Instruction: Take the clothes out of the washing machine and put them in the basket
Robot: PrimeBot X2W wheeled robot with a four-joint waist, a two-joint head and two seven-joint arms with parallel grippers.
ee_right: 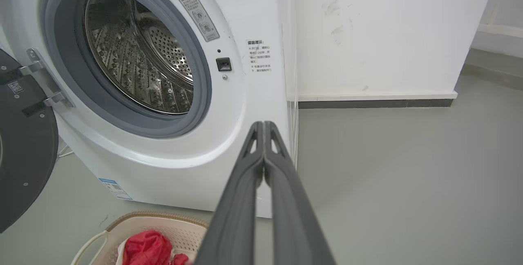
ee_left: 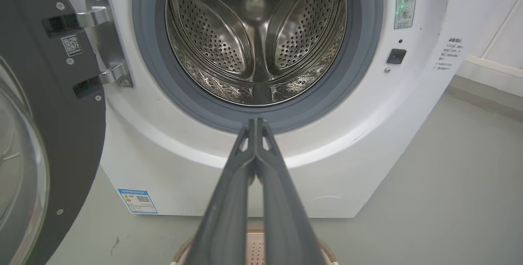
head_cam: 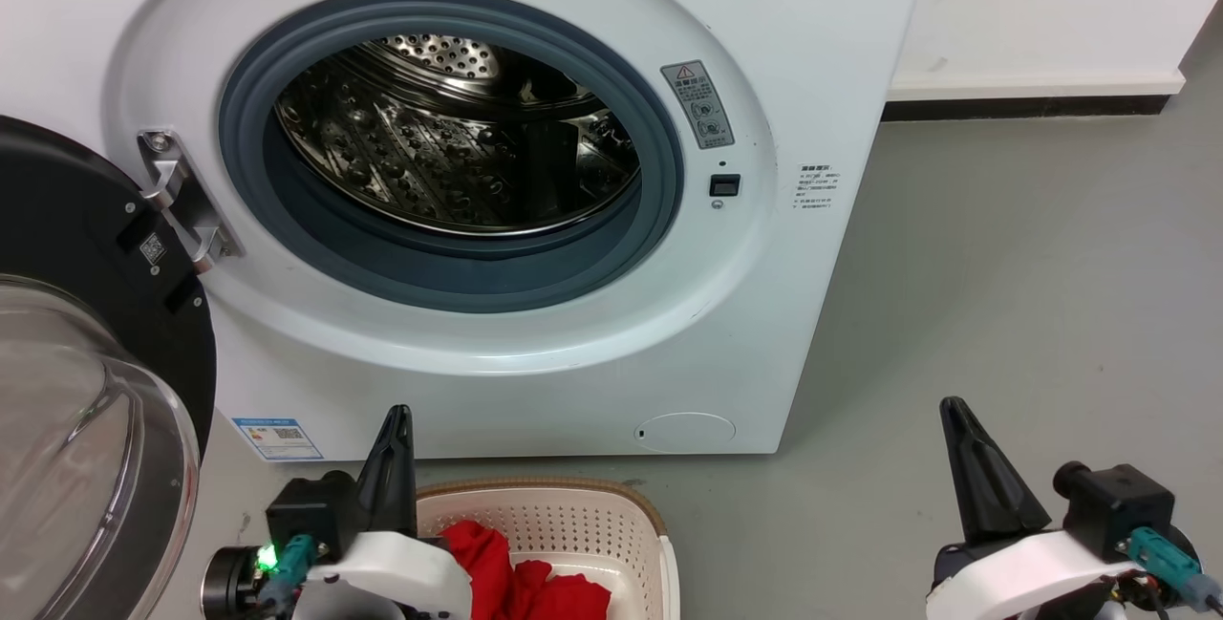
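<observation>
One black-framed glass door (head_cam: 86, 429) hangs open at far left on a metal hinge (head_cam: 182, 200). Next to it the white washing machine (head_cam: 535, 362) shows its perforated steel drum (head_cam: 430, 161) through the grey-rimmed porthole. Below the machine's front, the left tool (head_cam: 399, 415) is closed, its fingers pressed together and pointing up. Just beside it to the right, the cream basket (head_cam: 535, 487) stands on the floor near the machine's foot. The red clothes (head_cam: 516, 582) lie bunched inside the basket. Well to the right, over the grey floor (head_cam: 1003, 314), the right tool (head_cam: 951, 405) is closed too, finger against finger.
</observation>
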